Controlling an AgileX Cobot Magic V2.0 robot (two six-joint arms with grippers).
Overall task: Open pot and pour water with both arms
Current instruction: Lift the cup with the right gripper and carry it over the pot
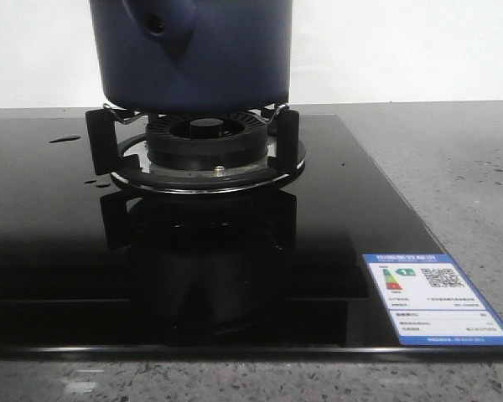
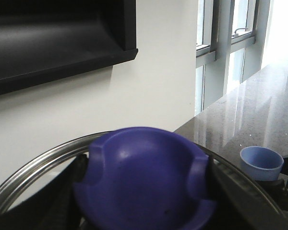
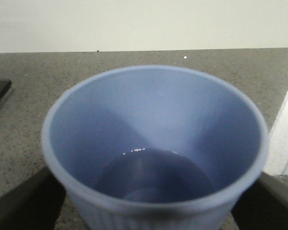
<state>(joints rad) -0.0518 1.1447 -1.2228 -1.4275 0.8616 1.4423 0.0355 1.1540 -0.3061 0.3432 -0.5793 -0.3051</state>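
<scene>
Sitting on the burner (image 1: 208, 149) of the black stove (image 1: 59, 251): the pot (image 1: 193, 54). Pinching the knob (image 2: 144, 179) of the lid (image 2: 33, 170) between the left gripper (image 2: 144, 191) fingers, apparently. Cradling the cup (image 3: 156, 148), holding a little water, between the right gripper (image 3: 153, 211) fingers. Probably lifting the lid: raising straight up, keeping it level, clearing the rim before bringing the cup closer.

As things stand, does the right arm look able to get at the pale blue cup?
Probably yes: the cup sits between the right gripper's dark fingers, with nothing in the way; actual contact isn't clearly visible.
</scene>
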